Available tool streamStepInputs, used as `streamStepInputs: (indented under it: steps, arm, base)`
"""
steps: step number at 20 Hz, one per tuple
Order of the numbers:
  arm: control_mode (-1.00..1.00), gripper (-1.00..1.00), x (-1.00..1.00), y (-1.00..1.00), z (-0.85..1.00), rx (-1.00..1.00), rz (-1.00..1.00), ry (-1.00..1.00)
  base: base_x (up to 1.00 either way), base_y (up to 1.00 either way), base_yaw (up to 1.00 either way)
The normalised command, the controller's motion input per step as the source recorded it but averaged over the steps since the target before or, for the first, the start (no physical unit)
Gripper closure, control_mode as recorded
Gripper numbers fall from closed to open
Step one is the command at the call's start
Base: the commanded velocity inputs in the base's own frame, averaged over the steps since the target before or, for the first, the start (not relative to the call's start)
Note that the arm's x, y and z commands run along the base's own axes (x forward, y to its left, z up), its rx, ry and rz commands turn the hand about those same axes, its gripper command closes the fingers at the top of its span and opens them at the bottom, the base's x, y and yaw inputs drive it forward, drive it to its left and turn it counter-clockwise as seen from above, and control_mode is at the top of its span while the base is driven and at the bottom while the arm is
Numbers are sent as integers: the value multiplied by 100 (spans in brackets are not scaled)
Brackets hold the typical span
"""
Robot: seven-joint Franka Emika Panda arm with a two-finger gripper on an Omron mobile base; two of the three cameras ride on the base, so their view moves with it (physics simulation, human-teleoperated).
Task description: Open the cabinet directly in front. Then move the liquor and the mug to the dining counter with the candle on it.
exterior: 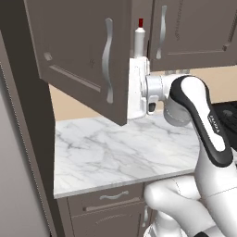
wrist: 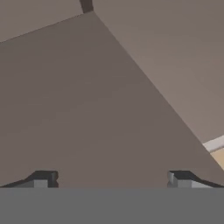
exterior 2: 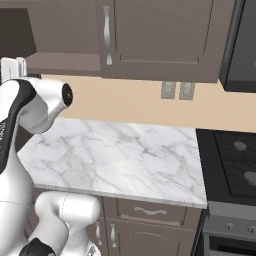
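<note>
The cabinet's left door stands swung out toward me, its wavy silver handle facing the left base view. Past the door's edge the liquor, a white bottle with a red cap, stands inside the cabinet. My gripper is open, its fingertips wide apart with nothing between them, and it faces a plain dark cabinet surface at close range. My white hand sits right behind the open door's edge, below the bottle. The mug, the dining counter and the candle are out of view.
A marble worktop with a beige backsplash lies below the cabinet, with drawers under it. A black stove adjoins it on the right. The neighbouring cabinet door is closed. A tall dark panel bounds the left.
</note>
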Motion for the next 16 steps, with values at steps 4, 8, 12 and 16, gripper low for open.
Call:
streamStepInputs:
  steps: [4,8,12,16]
  arm:
    - [-100,-100,-2,50,0,1,2,13]
    - [-100,-100,3,59,-2,0,0,7]
    - [-100,-100,10,58,0,0,0,7]
    - [-100,-100,14,59,0,0,0,10]
  base:
    - [0,0,0]
    - [0,0,0]
    - [0,0,0]
    - [0,0,0]
